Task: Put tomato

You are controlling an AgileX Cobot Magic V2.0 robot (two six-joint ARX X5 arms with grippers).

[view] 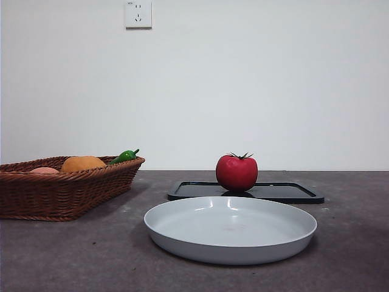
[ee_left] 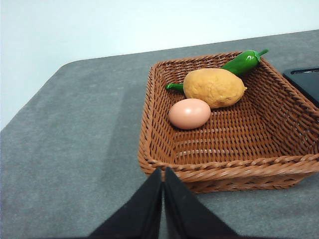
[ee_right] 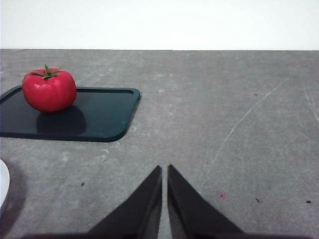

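No text, label, brand or number I can read in any view. Only candidate: wall socket plate (view: 138, 14) in front view, w/ a tiny mark at its top left corner, too small to make out. Tomato (view: 236, 172), black tray (view: 285, 192), white plate (view: 231, 230), wicker basket (view: 67, 188) & its contents: no stickers or print visible. My wrist views: bare gray table (ee_right: 224, 114), nothing written on it, just scratches & specks.
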